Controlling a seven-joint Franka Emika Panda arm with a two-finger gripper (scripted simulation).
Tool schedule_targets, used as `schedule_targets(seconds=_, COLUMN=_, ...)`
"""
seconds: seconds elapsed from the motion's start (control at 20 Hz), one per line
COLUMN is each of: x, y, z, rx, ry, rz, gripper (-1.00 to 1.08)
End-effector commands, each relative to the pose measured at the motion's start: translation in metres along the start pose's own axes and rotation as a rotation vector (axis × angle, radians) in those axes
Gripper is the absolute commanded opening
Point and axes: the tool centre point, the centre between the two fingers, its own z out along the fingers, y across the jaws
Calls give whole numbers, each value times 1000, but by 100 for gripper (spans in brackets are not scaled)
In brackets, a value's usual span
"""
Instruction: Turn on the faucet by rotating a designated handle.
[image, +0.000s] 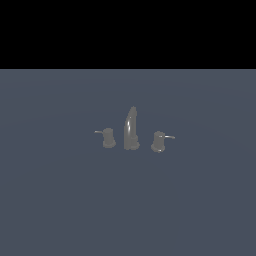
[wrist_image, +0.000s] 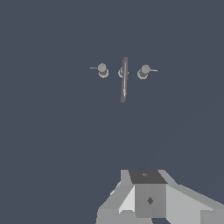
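Note:
The faucet is a small dull-grey three-piece set on the grey-blue floor. Its tall curved spout (image: 131, 128) stands in the middle. The handle (image: 108, 138) is the flat-topped knob on the exterior view's left, with a thin pale lever pointing left. It also shows in the wrist view (wrist_image: 102, 70), beside the spout (wrist_image: 124, 78). My gripper (wrist_image: 148, 192) shows only partly at the wrist view's edge, well away from the faucet and touching nothing. I cannot tell how its jaws stand. The gripper is out of the exterior view.
A second, rounder-topped knob (image: 159, 141) with a lever pointing right stands on the other side of the spout; it also shows in the wrist view (wrist_image: 143, 71). The flat grey-blue floor (image: 60, 200) stretches all around the set.

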Motion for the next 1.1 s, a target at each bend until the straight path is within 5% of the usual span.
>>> schedule_targets(seconds=0.0, x=2, y=-6, z=9, rx=-1, ry=-1, rz=33, gripper=-100)
schedule_targets(seconds=1.05, x=55, y=-78, z=127, rx=-18, ry=-5, rz=468, gripper=-100)
